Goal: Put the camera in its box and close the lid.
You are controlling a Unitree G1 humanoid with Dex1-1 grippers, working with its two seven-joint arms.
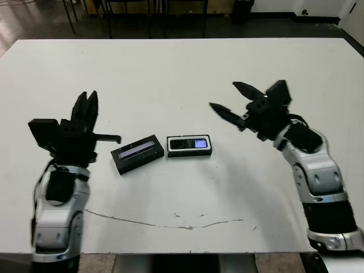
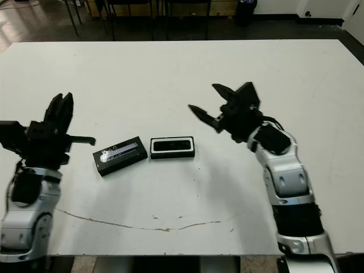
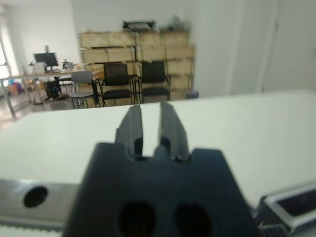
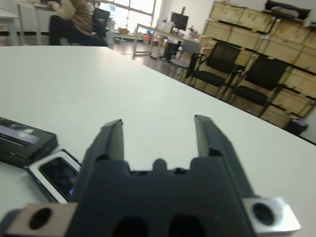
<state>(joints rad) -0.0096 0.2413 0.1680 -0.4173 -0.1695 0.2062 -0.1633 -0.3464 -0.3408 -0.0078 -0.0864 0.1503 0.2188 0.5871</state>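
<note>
While the camera [image 1: 189,144] sits in the box [image 1: 189,152], the wide-open right gripper [image 1: 233,101] hangs at its 2 o'clock; the left gripper [image 1: 87,106] is nearly shut.

Lighting: bright, even, diffuse | Shadows: soft, faint beneath both arms on the white table [image 1: 182,74] | Glare: mild washout on walls in left wrist view | Focus: head views sharp; wrist views blur near gripper bodies and background | Edges: slight distortion
</note>
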